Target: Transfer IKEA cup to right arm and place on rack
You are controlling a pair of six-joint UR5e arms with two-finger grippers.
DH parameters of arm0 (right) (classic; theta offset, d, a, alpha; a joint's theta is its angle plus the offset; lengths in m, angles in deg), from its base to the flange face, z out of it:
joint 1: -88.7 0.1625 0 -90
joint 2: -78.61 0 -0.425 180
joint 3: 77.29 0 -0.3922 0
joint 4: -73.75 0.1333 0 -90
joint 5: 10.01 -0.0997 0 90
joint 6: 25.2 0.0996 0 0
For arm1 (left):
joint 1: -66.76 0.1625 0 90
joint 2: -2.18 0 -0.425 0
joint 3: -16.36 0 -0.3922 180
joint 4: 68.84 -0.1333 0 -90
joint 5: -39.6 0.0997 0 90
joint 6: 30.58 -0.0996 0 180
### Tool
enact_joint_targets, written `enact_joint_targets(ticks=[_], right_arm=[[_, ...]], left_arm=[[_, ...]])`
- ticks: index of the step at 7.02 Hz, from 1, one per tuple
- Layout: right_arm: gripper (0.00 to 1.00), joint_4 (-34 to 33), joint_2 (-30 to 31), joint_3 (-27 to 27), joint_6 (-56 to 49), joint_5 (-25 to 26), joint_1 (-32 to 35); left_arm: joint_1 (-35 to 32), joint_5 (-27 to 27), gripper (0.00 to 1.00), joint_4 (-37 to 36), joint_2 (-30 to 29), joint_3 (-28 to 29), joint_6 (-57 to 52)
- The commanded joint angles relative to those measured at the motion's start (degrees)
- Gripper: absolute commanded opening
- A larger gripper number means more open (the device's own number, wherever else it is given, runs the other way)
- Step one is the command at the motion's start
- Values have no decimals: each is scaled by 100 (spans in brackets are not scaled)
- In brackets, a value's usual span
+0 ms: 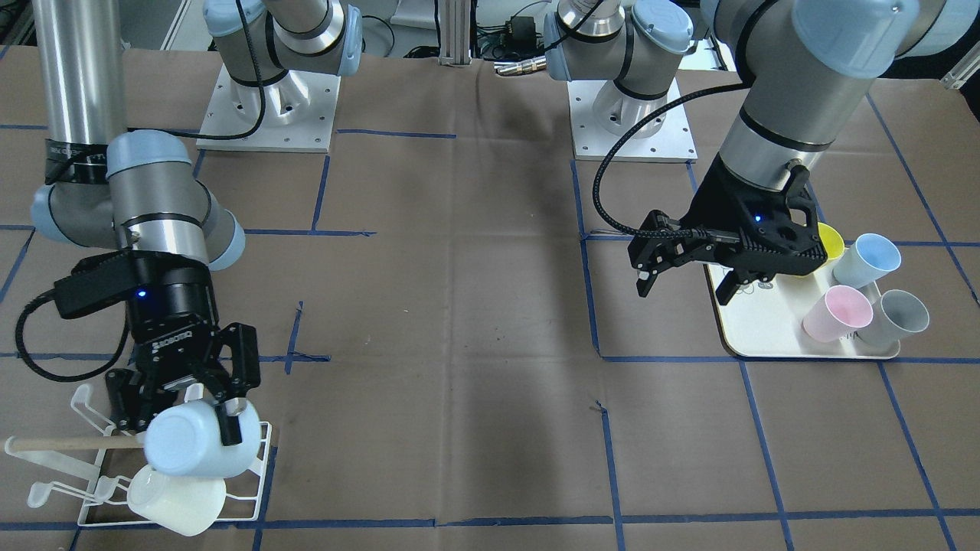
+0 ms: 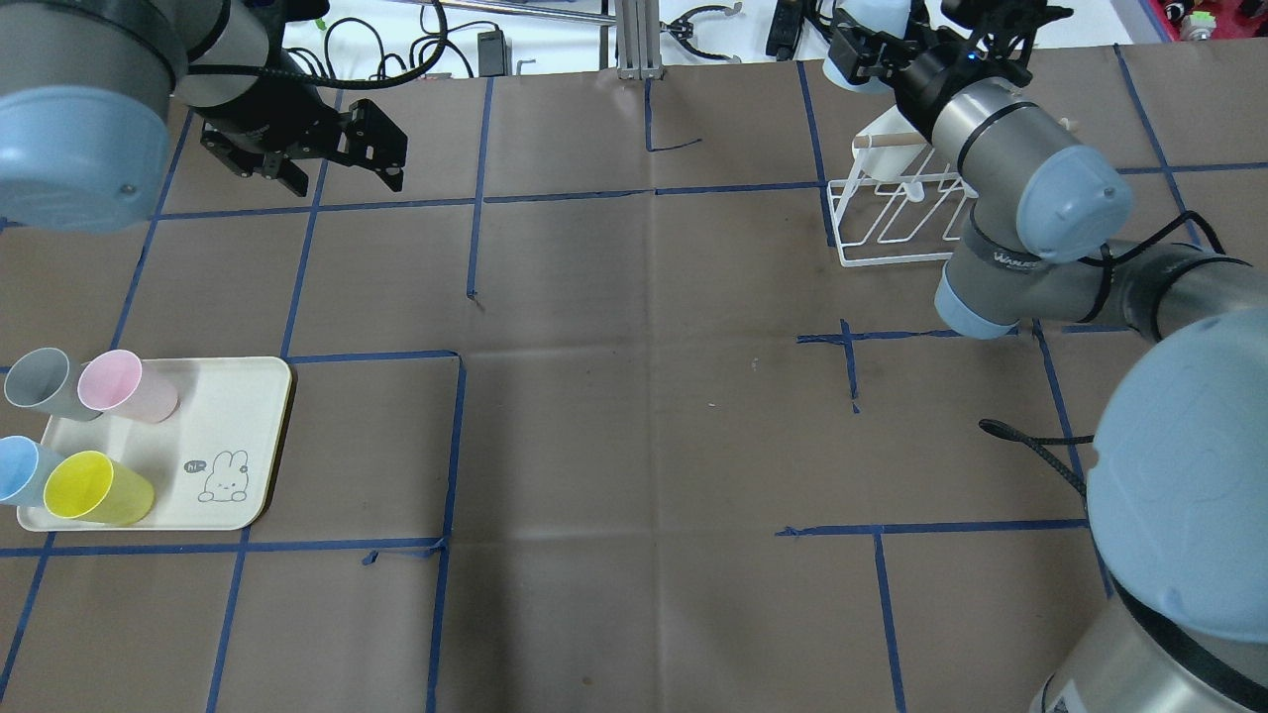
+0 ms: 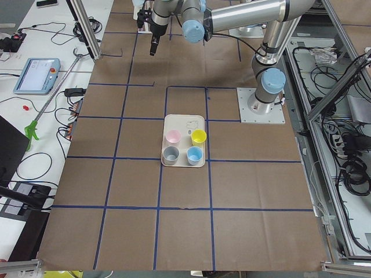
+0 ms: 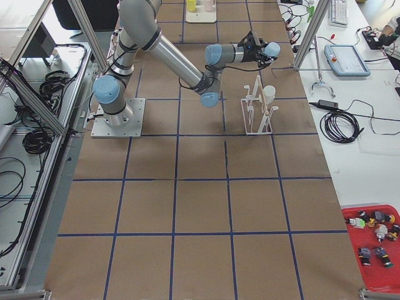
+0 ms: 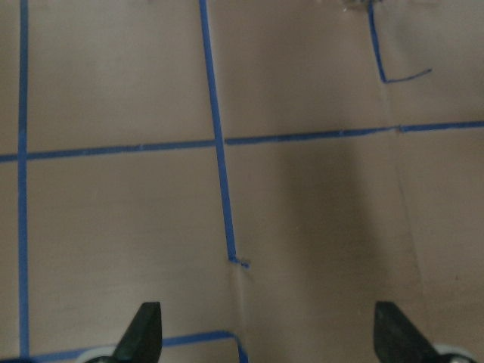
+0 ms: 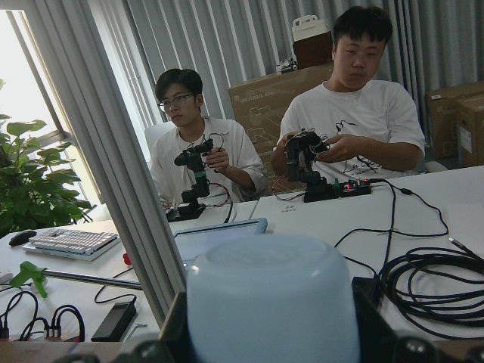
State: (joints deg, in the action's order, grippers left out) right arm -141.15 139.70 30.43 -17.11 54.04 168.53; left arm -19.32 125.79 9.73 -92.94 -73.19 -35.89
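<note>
While the right arm's black tool (image 1: 180,413) clamps the pale blue plastic cup (image 1: 197,442) just above the white wire rack (image 1: 264,467), far right on the surface, placement looks underway. The left tool (image 1: 684,291) hangs released and empty. Next, I'd say: settle the cup onto a free prong, then let go.

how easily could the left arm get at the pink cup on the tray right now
Probably easily. The left gripper is open and empty, hovering beyond the tray, and nothing covers the pink cup. The grey cup stands close beside it, so one finger may have little room there.
</note>
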Motion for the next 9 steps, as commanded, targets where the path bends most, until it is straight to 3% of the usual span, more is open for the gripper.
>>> enact_joint_targets(ticks=[1,4,9], right_arm=[[11,44,-9,-23,-623,-24,-597],[11,114,-201,-259,-1273,38,-1021],[11,80,-948,-866,-1275,3,-1109]], left_arm=[[-23,135,99,1516,11,656,414],[-400,240,99,1442,-42,553,591],[-392,364,99,1108,2,509,495]])
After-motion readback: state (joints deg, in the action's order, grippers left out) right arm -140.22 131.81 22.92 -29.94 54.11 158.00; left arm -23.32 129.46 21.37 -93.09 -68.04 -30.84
